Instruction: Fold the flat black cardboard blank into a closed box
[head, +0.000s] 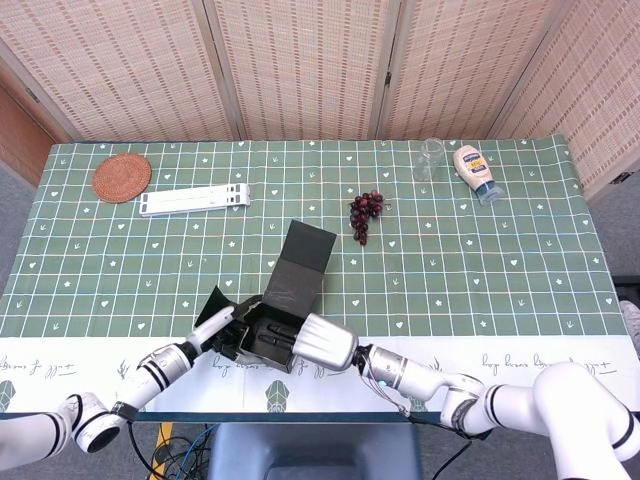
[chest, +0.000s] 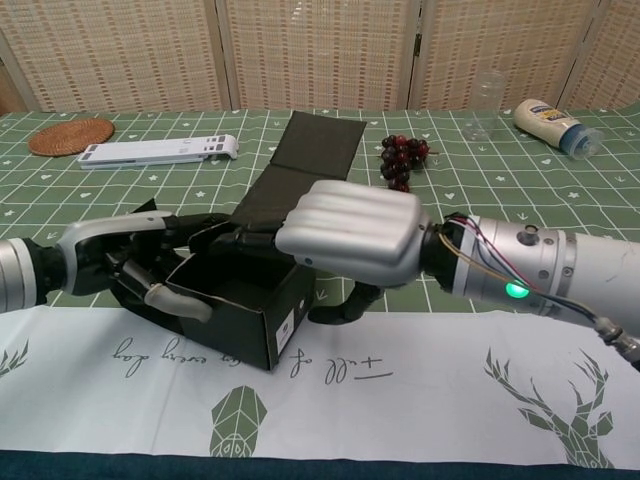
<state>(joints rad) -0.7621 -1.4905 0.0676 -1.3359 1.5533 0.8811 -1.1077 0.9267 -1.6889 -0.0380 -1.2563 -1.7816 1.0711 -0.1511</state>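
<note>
Between left hand (chest: 135, 262), right hand (chest: 352, 232), black box (chest: 243, 312)

woven coaster (head: 122, 177), white stand (head: 194, 199), grapes (head: 365, 212), glass (head: 429, 159), mayonnaise bottle (head: 476, 172)

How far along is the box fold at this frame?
Done: the black box has its walls standing, an open tray. In hand: the left hand holds the left wall, while the right hand rests at the right side. Left: the lid flap lies open behind, not yet closed.
</note>
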